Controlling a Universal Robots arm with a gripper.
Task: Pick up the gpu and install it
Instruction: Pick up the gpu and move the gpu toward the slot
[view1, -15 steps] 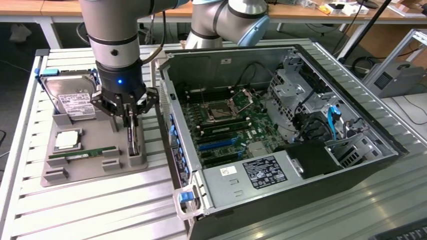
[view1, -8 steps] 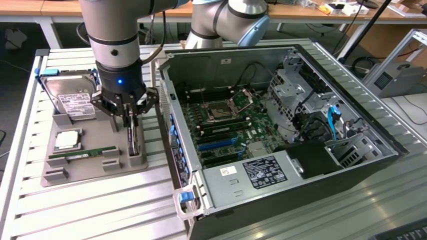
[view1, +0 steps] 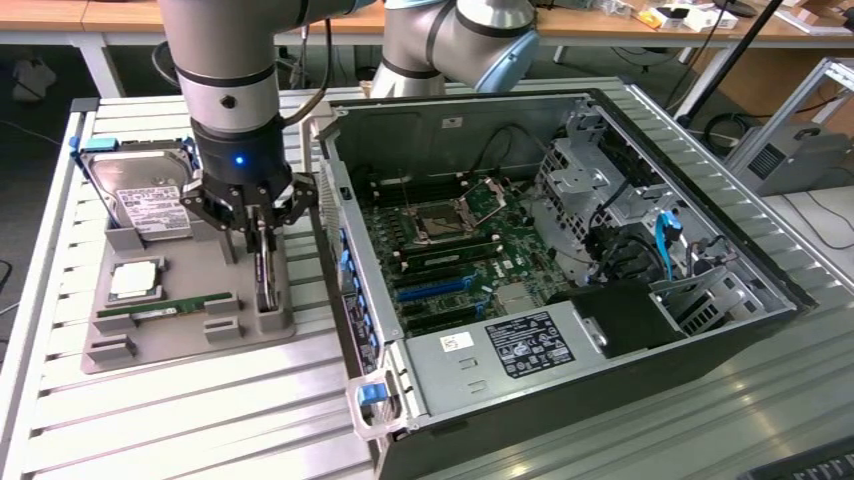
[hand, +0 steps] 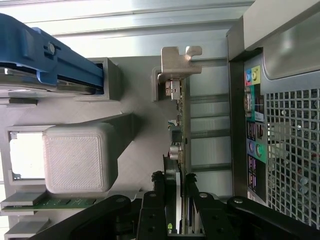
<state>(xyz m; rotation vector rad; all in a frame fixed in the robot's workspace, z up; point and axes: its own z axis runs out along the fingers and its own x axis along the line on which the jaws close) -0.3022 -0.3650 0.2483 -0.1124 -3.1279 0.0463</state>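
The gpu (view1: 271, 285) stands on its edge in a slot of the grey holder tray (view1: 174, 345), to the exterior view's left of the open computer case (view1: 534, 390). My gripper (view1: 263, 238) is straight above it, its black fingers down over the card's upper edge. In the wrist view the gpu (hand: 182, 130) runs edge-on away from the gripper (hand: 176, 200), with its silver end bracket (hand: 180, 60) at the far end. One finger (hand: 157, 200) lies against each face of the card, shut on it. The card still sits in its slot.
The tray also carries a hard drive (view1: 147, 195), a square silver chip (view1: 136, 280) and a narrow green RAM stick (view1: 167, 305). Inside the case the motherboard (view1: 447, 230) lies exposed with blue slots (view1: 434, 288). The case wall (hand: 285, 125) is close beside the card.
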